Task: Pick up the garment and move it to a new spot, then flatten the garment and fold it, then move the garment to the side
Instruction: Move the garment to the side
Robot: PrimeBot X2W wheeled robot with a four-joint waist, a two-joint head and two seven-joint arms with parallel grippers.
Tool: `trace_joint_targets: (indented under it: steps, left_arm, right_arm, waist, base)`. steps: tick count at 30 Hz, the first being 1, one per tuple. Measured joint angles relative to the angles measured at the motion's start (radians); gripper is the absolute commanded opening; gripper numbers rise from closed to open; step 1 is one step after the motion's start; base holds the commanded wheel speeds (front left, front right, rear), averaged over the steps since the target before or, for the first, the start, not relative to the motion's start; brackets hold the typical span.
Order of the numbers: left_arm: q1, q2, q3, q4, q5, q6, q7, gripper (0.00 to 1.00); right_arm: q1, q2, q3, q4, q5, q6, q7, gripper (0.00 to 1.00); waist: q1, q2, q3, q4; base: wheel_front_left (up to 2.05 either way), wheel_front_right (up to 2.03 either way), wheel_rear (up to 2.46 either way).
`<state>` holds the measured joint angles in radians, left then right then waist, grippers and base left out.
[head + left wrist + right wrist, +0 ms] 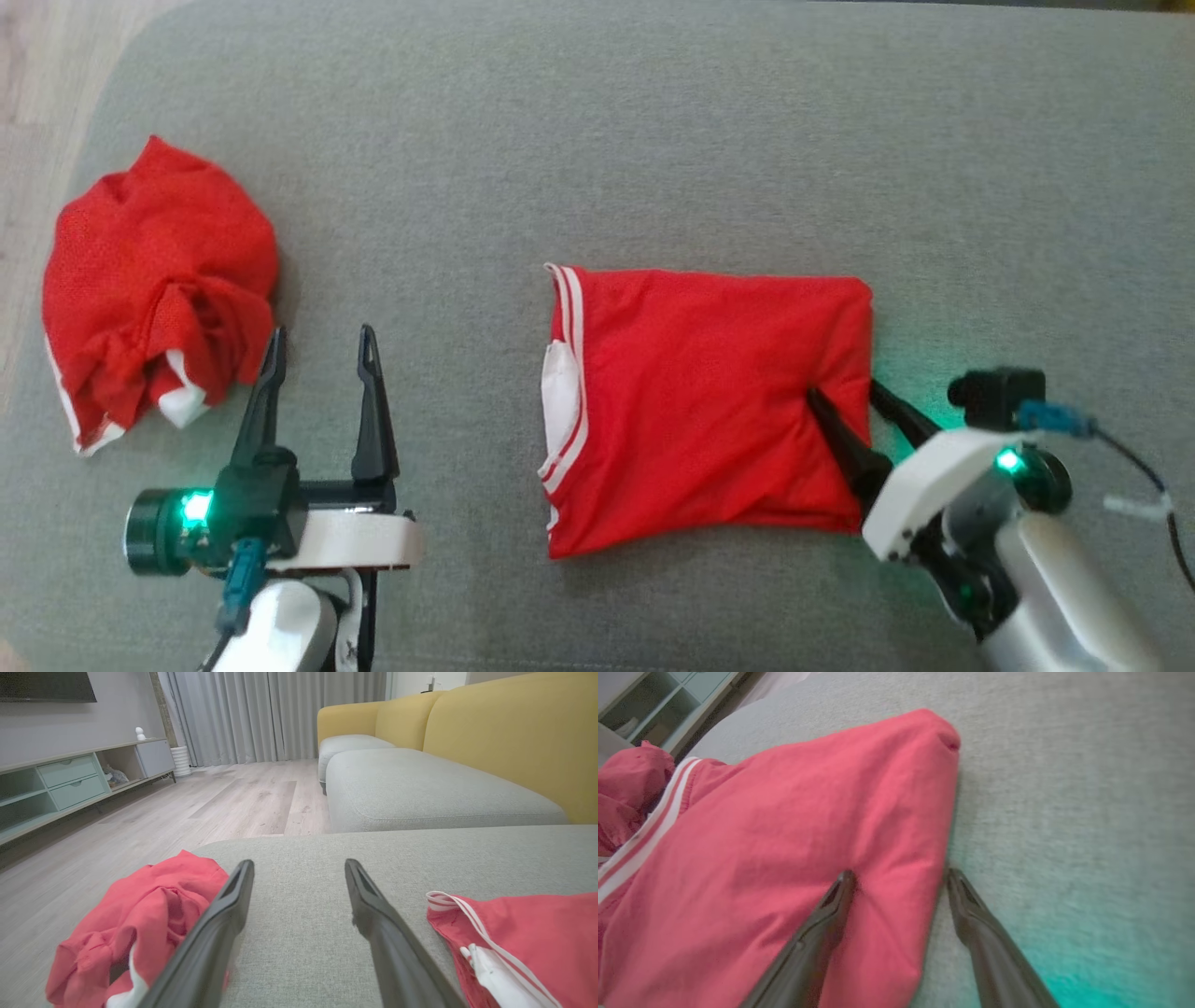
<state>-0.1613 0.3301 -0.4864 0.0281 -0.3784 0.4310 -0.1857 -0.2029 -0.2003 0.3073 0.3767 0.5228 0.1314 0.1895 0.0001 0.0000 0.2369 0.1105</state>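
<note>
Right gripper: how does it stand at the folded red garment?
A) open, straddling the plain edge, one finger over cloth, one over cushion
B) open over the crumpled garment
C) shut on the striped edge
A: the right gripper is open, one finger over the folded garment, the other just past its edge above the grey cushion.

At lower left I see my left gripper (322,334): two long black fingers (374,411), white wrist shell (359,541), green lamp (196,507), blue cable plug (245,565). My right gripper (842,388), lower right, matches, on a silver forearm (1074,597).

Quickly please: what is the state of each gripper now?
Left gripper: open, holding nothing.
Right gripper: open, astride the folded garment edge.
</note>
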Motion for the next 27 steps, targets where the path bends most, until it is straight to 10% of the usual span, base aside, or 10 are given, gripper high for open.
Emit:
trace_joint_targets:
  steps: [2, 3, 4, 27]
  left_arm:
    - [-0.001, -0.005, -0.001, 0.006, 0.0, -0.001, -0.007, 1.0]
    - [-0.001, -0.007, -0.001, 0.012, 0.0, -0.001, -0.01, 1.0]
    - [-0.001, -0.008, -0.001, 0.016, 0.0, -0.001, -0.011, 1.0]
    - [-0.018, 0.018, -0.004, -0.013, -0.005, 0.001, 0.011, 1.0]
  right_arm:
    - [-0.03, -0.005, 0.015, 0.016, 0.045, 0.0, 0.019, 1.0]
    - [-0.041, -0.009, 0.022, 0.024, 0.061, 0.0, 0.027, 0.74]
    - [-0.049, -0.016, 0.032, 0.027, 0.068, 0.0, 0.031, 0.0]
    - [-0.192, -0.256, 0.126, -0.005, 0.014, 0.0, -0.068, 0.0]
  waist:
    - [0.0, 0.0, 0.006, 0.008]
    - [0.0, 0.0, 0.007, 0.011]
    - [0.0, 0.0, 0.008, 0.011]
    - [-0.0002, 0.0, 0.007, -0.343]
  base:
    - [0.0, 0.0, 0.0]
    - [0.0, 0.0, 0.0]
    - [0.0, 0.0, 0.0]
    - [0.0, 0.0, 0.0]
